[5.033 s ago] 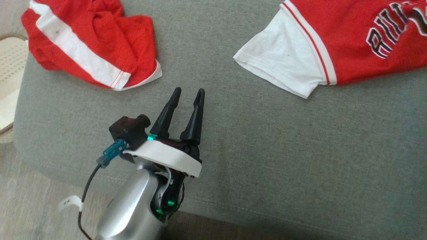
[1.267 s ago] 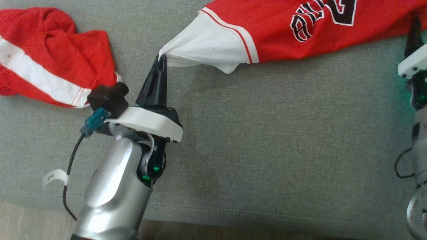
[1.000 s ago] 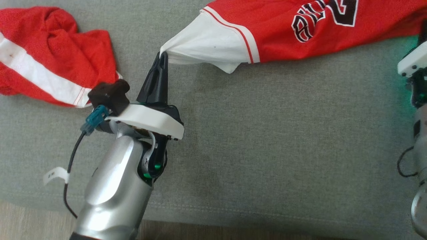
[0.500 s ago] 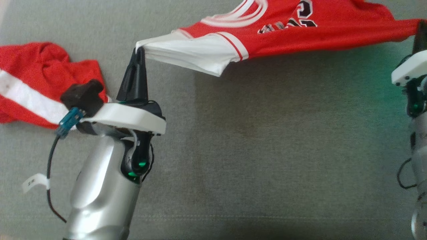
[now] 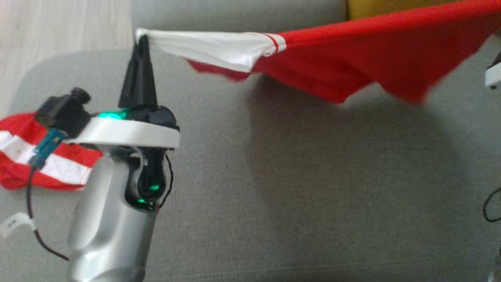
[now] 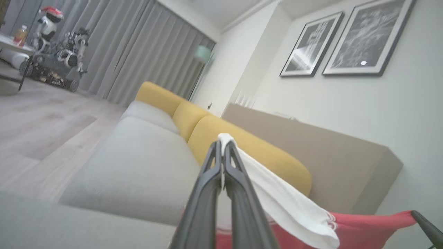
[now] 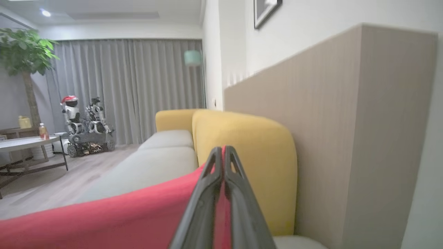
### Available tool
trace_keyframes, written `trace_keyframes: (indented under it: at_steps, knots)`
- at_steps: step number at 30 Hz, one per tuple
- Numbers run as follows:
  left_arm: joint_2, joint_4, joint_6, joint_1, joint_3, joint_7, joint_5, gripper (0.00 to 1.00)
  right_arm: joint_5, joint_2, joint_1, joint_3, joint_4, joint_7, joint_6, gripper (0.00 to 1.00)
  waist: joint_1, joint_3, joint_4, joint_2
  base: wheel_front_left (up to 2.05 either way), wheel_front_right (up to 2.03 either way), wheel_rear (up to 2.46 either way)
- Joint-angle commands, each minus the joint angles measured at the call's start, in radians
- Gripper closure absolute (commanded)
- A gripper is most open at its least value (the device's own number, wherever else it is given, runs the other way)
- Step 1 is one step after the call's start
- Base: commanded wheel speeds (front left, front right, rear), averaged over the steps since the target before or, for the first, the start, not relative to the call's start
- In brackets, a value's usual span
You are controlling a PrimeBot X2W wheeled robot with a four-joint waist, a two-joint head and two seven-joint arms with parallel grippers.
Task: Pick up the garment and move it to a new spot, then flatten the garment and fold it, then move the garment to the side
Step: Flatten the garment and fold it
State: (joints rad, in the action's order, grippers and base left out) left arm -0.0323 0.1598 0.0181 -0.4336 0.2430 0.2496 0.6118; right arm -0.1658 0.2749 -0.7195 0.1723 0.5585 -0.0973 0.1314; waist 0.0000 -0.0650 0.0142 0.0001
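Change: you've hoisted the garment (image 5: 352,58) higher off the sofa seat (image 5: 313,188) than half a second ago, and its lettering has turned out of the head view.
Axis: long axis runs left to right, stretched between your two sets of jaws. White sleeve (image 6: 277,200) at the left end, red body at the right.
Look: top edge taut, lower edge sagging in loose points, slightly blurred.
Left jaws: pinched tight on the sleeve tip.
Right jaws: closed on the red cloth (image 7: 104,221).
Where: airborne over the grey seat, with its shadow below.
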Motion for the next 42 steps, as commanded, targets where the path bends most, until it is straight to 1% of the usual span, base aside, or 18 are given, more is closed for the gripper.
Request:
trace_keyframes:
  at_steps: [1, 5, 11, 15, 18, 20, 23, 25, 28, 30, 33, 35, 38, 42]
  knots:
    - [-0.018, -0.073, 0.011, -0.046, -0.051, 0.012, 0.009, 1.0, 0.017, 0.011, -0.005, -0.017, -0.1, 0.025, -0.001, 1.0, 0.0, 0.075, 0.031, -0.0001, 0.0, 0.0, 0.0]
    - [-0.02, -0.192, 0.038, -0.075, -0.072, -0.011, 0.025, 1.0, 0.038, 0.018, 0.024, -0.011, -0.286, 0.128, -0.001, 1.0, 0.0, 0.109, 0.041, -0.0001, 0.0, 0.0, 0.0]
    - [-0.026, -0.371, 0.094, -0.142, -0.08, -0.106, 0.035, 1.0, 0.028, 0.045, 0.054, -0.027, -0.518, 0.312, -0.001, 1.0, 0.0, 0.13, 0.045, -0.0001, 0.0, 0.0, 0.0]
    - [-0.04, -0.426, 0.135, -0.202, -0.083, -0.18, 0.032, 1.0, 0.0, 0.044, 0.05, -0.029, -0.616, 0.415, -0.001, 1.0, 0.0, 0.113, 0.047, -0.0001, 0.0, 0.0, 0.0]
    - [-0.06, -0.4, 0.149, -0.26, -0.081, -0.229, 0.02, 1.0, -0.013, 0.043, 0.031, -0.044, -0.629, 0.462, -0.001, 1.0, 0.0, 0.08, 0.051, -0.0001, 0.0, 0.0, 0.0]
    - [-0.059, -0.35, 0.158, -0.308, -0.088, -0.261, 0.04, 1.0, -0.035, 0.032, 0.001, -0.053, -0.603, 0.483, -0.001, 1.0, 0.0, 0.046, 0.054, -0.0001, 0.0, 0.0, 0.0]
    - [-0.072, -0.259, 0.156, -0.425, -0.087, -0.303, 0.041, 1.0, -0.062, 0.029, -0.09, -0.063, -0.545, 0.495, -0.001, 1.0, 0.0, -0.059, 0.056, -0.0001, 0.0, 0.0, 0.0]
    - [-0.087, -0.188, 0.146, -0.531, -0.083, -0.306, 0.02, 1.0, -0.073, 0.029, -0.176, -0.066, -0.486, 0.482, -0.001, 1.0, 0.0, -0.137, 0.053, -0.0001, 0.0, 0.0, 0.0]
    - [-0.094, -0.054, 0.12, -0.693, -0.078, -0.279, -0.006, 1.0, -0.088, 0.033, -0.322, -0.085, -0.361, 0.436, -0.001, 1.0, 0.0, -0.234, 0.042, -0.0001, 0.0, 0.0, 0.0]
    - [-0.101, 0.044, 0.105, -0.796, -0.079, -0.248, -0.025, 1.0, -0.098, 0.036, -0.424, -0.09, -0.267, 0.39, -0.001, 1.0, 0.0, -0.283, 0.029, -0.0001, 0.0, 0.0, 0.0]
    - [-0.096, 0.175, 0.099, -0.932, -0.093, -0.164, -0.049, 1.0, -0.083, 0.079, -0.564, -0.138, -0.15, 0.282, -0.001, 1.0, 0.0, -0.343, -0.006, -0.0001, 0.0, 0.0, 0.0]
    - [-0.092, 0.252, 0.083, -0.997, -0.085, -0.101, -0.071, 1.0, -0.087, 0.102, -0.637, -0.172, -0.08, 0.205, -0.001, 1.0, 0.0, -0.365, -0.029, -0.0001, 0.0, 0.0, 0.0]
    - [-0.089, 0.338, 0.066, -1.072, -0.082, -0.036, -0.09, 1.0, -0.096, 0.129, -0.73, -0.193, 0.012, 0.09, -0.001, 1.0, 0.0, -0.401, -0.055, -0.0001, 0.0, 0.0, 0.0]
    - [-0.082, 0.409, 0.039, -1.115, -0.083, 0.004, -0.118, 1.0, -0.148, 0.123, -0.782, -0.203, 0.126, -0.032, -0.001, 1.0, 0.0, -0.444, -0.078, -0.0001, 0.0, 0.0, 0.0]
